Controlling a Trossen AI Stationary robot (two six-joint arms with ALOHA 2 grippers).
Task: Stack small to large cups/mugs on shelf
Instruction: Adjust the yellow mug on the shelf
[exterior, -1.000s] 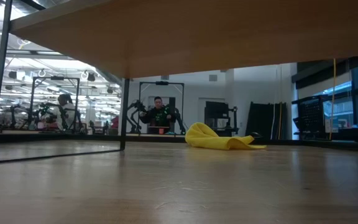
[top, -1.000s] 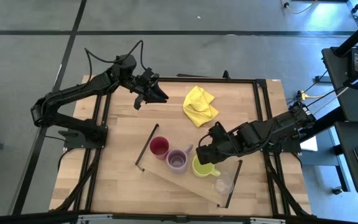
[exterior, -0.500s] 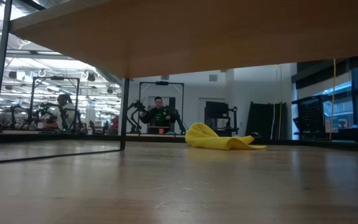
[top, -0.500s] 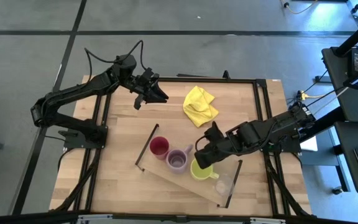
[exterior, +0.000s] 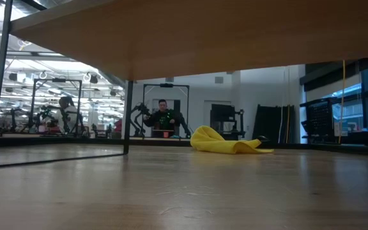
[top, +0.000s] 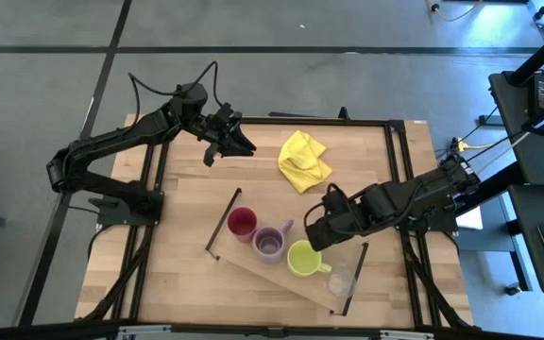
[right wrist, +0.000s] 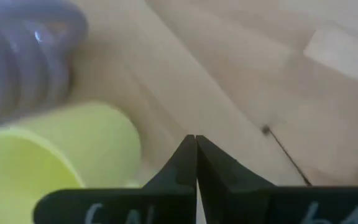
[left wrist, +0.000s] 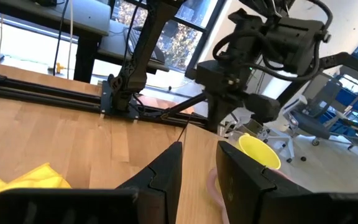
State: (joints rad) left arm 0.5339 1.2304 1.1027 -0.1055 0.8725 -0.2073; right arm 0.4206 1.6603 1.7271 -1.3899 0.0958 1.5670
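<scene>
1. Left gripper (top: 239, 142) hovers over the far side of the table, well apart from the shelf; fingers a narrow gap apart, holding nothing. Waiting arm, by the look of it.
2. Shelf (top: 253, 269) lies at a slant across the near middle of the table, black rails at both short ends.
3. On it, in one row: red cup (top: 242, 223), then purple mug (top: 270, 243) just beside, handle toward the far side.
4. Next, yellow-green mug (top: 304, 257), upright, mouth up, handle toward the tumbler.
5. Last, clear glass tumbler (top: 340, 280), near the right rail; hard to make out against the wood.
6. Right gripper (top: 316, 231) sits just beyond the yellow-green mug; fingers pressed together, empty.
7. Yellow cloth (top: 303, 159) crumpled on the far side, off the shelf.
8. Judgement: all four vessels stand on the shelf in a line, so placement looks essentially done. Whether sizes truly ascend I cannot confirm.
</scene>
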